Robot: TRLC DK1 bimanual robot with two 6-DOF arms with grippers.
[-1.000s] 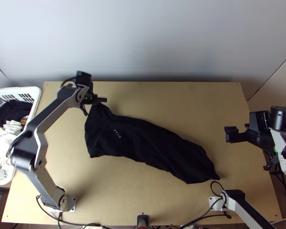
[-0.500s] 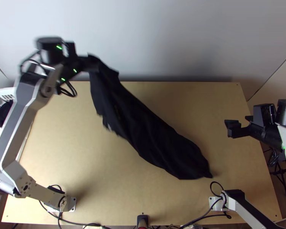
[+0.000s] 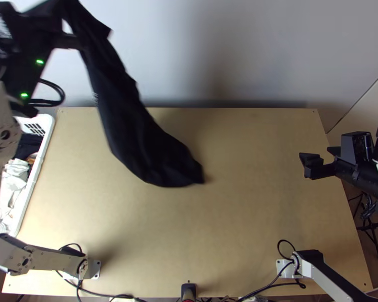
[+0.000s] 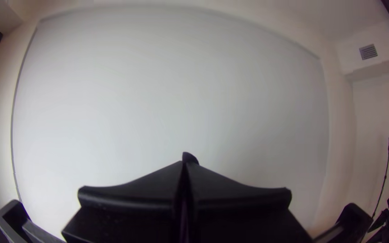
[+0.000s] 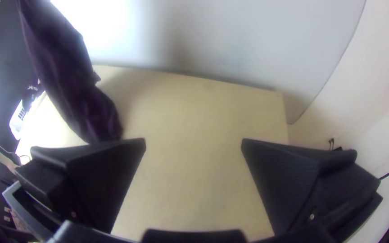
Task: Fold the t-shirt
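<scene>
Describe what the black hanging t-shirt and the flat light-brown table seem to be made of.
Black hanging t-shirt: soft, mostly matte fabric, perhaps cotton, because it droops in loose folds. Flat light-brown table: smooth wood or wooden board, judging by its even tan surface.

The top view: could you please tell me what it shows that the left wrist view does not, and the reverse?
Top view alone: the light table, the white basket with cloths in it, and the long drape of the black t-shirt hanging down toward the table.
Left wrist view alone: a slatted vent.
Both: the left tool and the pale wall, plus possibly a bit of the t-shirt at the tool's tips.
</scene>
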